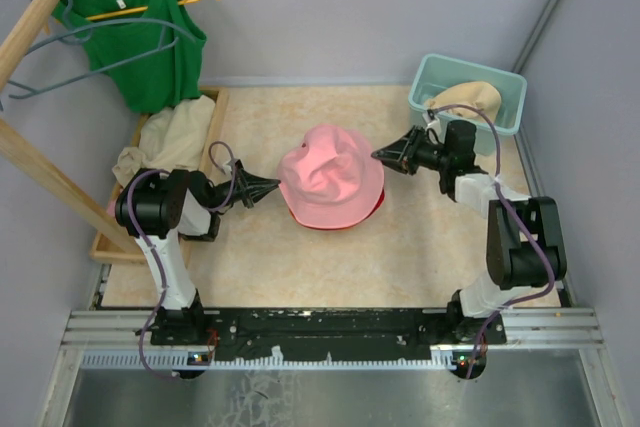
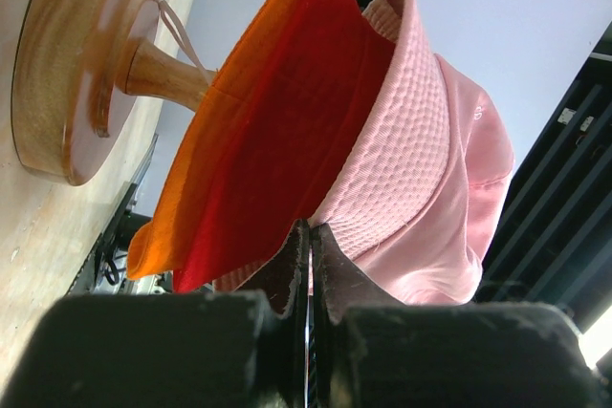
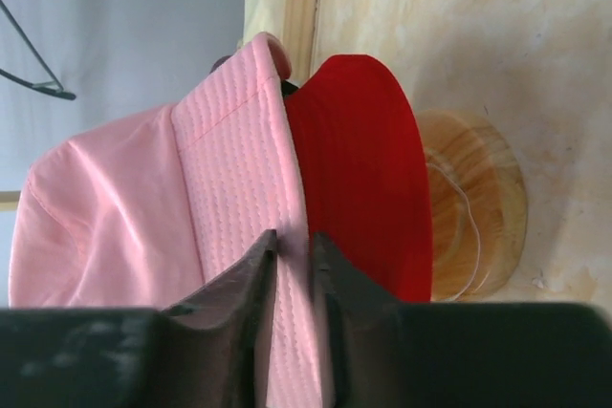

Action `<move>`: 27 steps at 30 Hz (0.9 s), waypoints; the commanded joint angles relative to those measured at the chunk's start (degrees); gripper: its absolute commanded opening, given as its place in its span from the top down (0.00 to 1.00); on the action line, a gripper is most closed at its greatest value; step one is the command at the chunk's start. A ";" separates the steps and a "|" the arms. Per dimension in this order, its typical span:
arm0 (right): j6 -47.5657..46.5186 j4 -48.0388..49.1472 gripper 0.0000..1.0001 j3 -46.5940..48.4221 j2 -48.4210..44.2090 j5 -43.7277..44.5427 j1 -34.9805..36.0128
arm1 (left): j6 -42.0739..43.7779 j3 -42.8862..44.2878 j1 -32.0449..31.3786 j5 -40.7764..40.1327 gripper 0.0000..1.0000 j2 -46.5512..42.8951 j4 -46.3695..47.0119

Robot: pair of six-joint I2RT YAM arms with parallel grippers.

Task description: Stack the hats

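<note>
Top external: pink hat (image 1: 330,175) table (image 1: 260,247) centre, capping red hat (image 2: 277,140), orange hat (image 2: 206,169). Left claw (image 1: 272,187) 9 o'clock, pressed closed; right claw (image 1: 380,155) 3 o'clock, narrow astride brim, grip unclear, likely seating it. Beige hat (image 1: 465,99) waits 1 o'clock.

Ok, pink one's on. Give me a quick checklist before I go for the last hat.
1. Pink hat seated over the red hat and orange hat on the wooden stand: ok.
2. Stand base flat on the table: ok.
3. Right tool free of the stack: not ok, it looks closed on the pink brim.
4. Left tool free of the stack: cannot tell. The jaws are shut at the brim edges, and whether they pinch fabric is unclear.
5. Beige hat reachable: ok, it lies on top in the teal bin, beside the right arm.
6. All four hats stacked: not ok, the beige one is left.
</note>
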 commanded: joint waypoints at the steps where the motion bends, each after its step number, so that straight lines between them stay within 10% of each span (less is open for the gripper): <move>1: 1.12 2.85 0.90 -1.98 -1.12 -1.87 0.34 | -0.01 0.58 0.43 0.57 1.00 0.15 13.53; 27: -23.39 -23.86 1.00 -5.68 -6.06 16.24 -0.43 | 6.45 -9.28 0.49 1.32 1.00 2.19 14.50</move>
